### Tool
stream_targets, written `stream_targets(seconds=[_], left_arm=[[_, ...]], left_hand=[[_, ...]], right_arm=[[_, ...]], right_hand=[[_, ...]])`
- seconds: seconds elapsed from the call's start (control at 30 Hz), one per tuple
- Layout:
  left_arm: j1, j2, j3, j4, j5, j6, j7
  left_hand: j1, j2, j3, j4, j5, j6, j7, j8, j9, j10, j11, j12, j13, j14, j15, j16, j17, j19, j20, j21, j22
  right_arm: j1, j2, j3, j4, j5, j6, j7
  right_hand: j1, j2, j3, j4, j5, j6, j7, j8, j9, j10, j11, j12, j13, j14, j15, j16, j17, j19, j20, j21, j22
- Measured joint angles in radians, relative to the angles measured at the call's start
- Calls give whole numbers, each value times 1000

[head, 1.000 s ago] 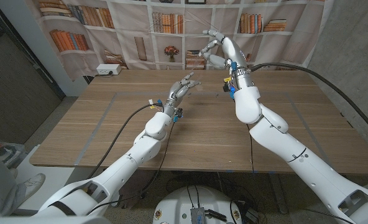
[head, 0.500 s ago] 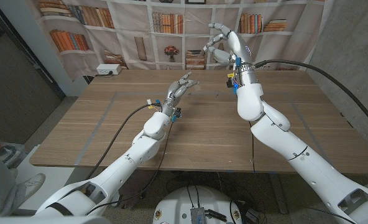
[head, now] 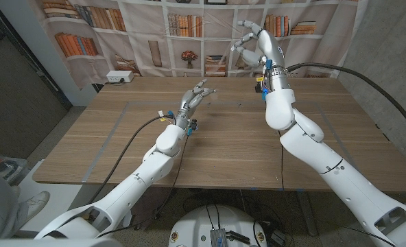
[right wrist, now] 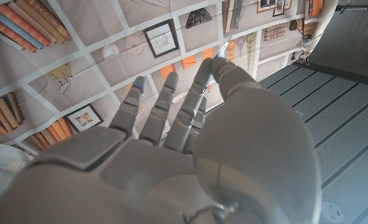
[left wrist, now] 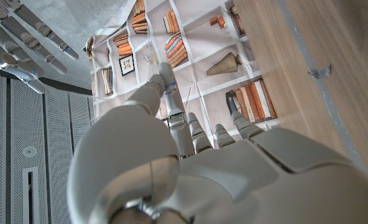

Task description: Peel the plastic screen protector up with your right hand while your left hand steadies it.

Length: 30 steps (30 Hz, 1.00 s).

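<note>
My right hand [head: 258, 42] is raised high over the table's far side, in front of the bookshelf backdrop, with its fingers curled. In the right wrist view its thumb lies against the nearest finger, and a thin, clear strip of the plastic screen protector [right wrist: 232, 22] seems to run on from the pinch. The rest of the film is too transparent to trace. My left hand [head: 196, 97] is low over the wooden table [head: 121, 147] near the middle, with its thumb and nearest finger pinched together, most likely holding a thin, clear piece of the film.
A white power strip [head: 120, 77] sits at the table's far left corner. Grey tape lines [head: 110, 134] mark the tabletop. Black cables [head: 340, 75] trail from both arms. The bookshelf-print curtain [head: 189, 34] hangs right behind the table.
My right hand has risen and drifted right, away from the left hand. The left hand has stayed almost where it was.
</note>
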Motion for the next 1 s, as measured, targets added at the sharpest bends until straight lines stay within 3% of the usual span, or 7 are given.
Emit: stream_targets(seconds=[0.37, 1.0], left_arm=[[72, 49, -40, -81, -6, 0, 31], [137, 78, -90, -160, -29, -34, 49]], left_hand=[[3, 3, -4, 4, -2, 0, 0, 15, 14, 0, 0, 0, 0, 0, 0, 0, 5, 0, 0, 0, 0], [12, -7, -7, 7, -3, -1, 1, 37, 32, -18, 8, 0, 0, 0, 0, 0, 5, 7, -7, 8, 0]], right_arm=[[16, 10, -2, -11, -19, -78, -3], [39, 31, -34, 14, -56, -174, -33]], right_hand=[[0, 0, 0, 0, 0, 0, 0, 0, 0, 0, 0, -4, 0, 5, 5, 0, 5, 0, 0, 0, 0], [0, 0, 0, 0, 7, 0, 0, 0, 0, 2, 2, -4, 0, 9, 1, 0, 5, 0, 0, 0, 0]])
